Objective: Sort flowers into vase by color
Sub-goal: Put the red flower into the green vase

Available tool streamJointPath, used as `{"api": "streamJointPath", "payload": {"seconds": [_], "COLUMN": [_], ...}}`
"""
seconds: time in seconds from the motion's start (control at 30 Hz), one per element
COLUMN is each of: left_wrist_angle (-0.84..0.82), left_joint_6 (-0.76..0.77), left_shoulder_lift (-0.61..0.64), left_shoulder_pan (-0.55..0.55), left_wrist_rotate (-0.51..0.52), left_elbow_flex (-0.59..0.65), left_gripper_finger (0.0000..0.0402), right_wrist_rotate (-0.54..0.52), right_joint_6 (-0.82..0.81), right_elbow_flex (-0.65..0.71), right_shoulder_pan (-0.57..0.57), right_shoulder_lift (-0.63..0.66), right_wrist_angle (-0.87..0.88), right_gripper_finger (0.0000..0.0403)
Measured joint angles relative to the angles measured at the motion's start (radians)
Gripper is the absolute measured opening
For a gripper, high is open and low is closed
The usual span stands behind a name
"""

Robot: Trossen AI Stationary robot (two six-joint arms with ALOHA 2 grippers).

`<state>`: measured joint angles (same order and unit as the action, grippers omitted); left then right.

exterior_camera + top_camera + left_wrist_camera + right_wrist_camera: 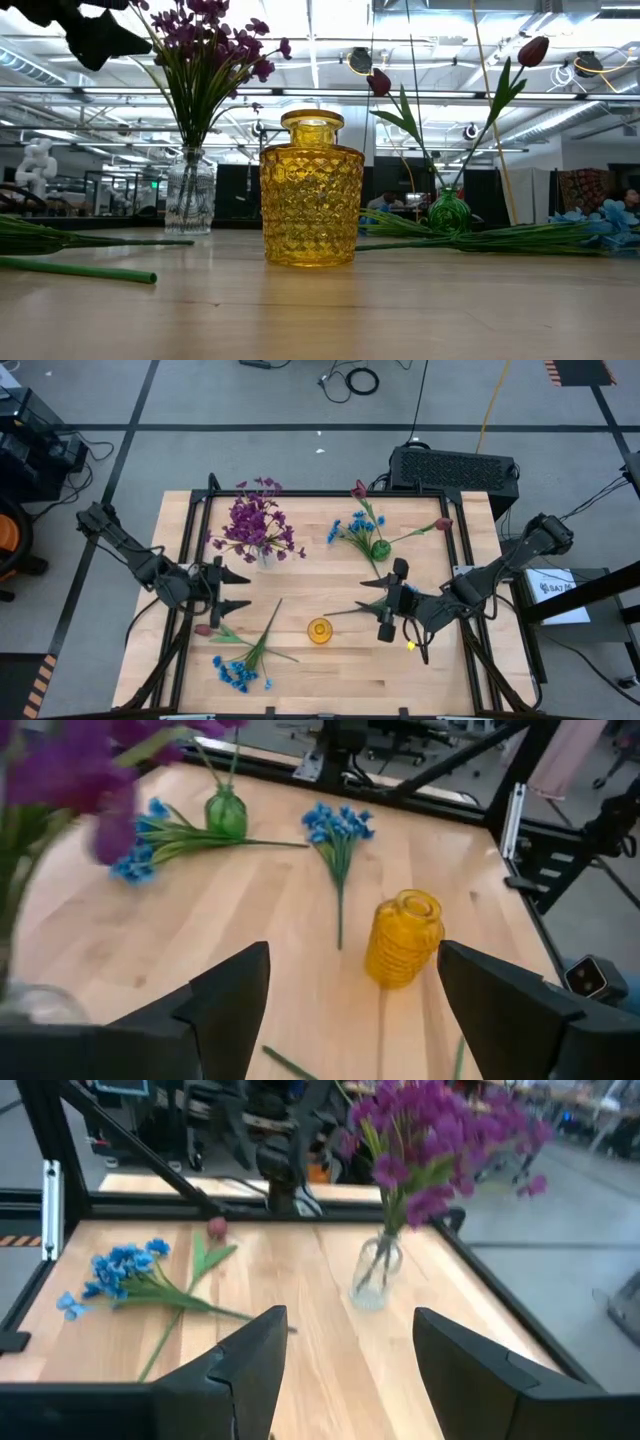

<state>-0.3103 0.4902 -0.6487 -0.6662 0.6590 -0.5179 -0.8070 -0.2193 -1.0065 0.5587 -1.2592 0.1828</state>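
Centrally, yellow vase (319, 630) on bare wood between both arms' fingers

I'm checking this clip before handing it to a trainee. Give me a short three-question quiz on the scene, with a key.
1. True or false: the purple flowers stand in the clear glass vase.
2. What does the yellow glass vase hold? A) blue flowers B) a red tulip C) nothing
3. Name the flowers lying on the table by the left gripper.

Key
1. True.
2. C: the high view shows its mouth empty.
3. A blue flower sprig and a dark red tulip, stems crossing. More blue flowers lie by the green vase, which holds two red tulips. The right gripper is open, holding nothing.
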Motion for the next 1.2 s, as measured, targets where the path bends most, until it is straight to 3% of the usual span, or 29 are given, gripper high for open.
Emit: {"api": "streamJointPath", "payload": {"seconds": [0.23,0.5,0.8,1.0,1.2], "left_wrist_angle": [0.145,0.313,0.341,0.295,0.105], "left_joint_6": [-0.032,-0.062,0.003,0.144,0.419], "left_shoulder_lift": [-0.126,-0.232,-0.349,-0.399,-0.437], "left_shoulder_pan": [-0.002,-0.003,-0.078,-0.156,-0.17], "left_wrist_rotate": [-0.005,-0.06,-0.107,-0.219,-0.38], "left_elbow_flex": [0.0,0.0,0.0,0.0,0.0], "left_gripper_finger": [0.0295,0.0295,0.0295,0.0295,0.0295], "right_wrist_rotate": [0.009,0.109,0.213,0.211,0.211], "right_joint_6": [-0.118,-0.129,-0.155,-0.162,-0.188], "right_elbow_flex": [0.0,0.0,0.0,0.0,0.0], "right_shoulder_pan": [0.028,0.046,0.053,0.051,0.052], "right_shoulder_lift": [0.014,0.014,0.022,0.022,0.022], "right_wrist_angle": [0.141,0.141,0.142,0.158,0.158], "right_gripper_finger": [0.021,0.021,0.021,0.021,0.021]}}
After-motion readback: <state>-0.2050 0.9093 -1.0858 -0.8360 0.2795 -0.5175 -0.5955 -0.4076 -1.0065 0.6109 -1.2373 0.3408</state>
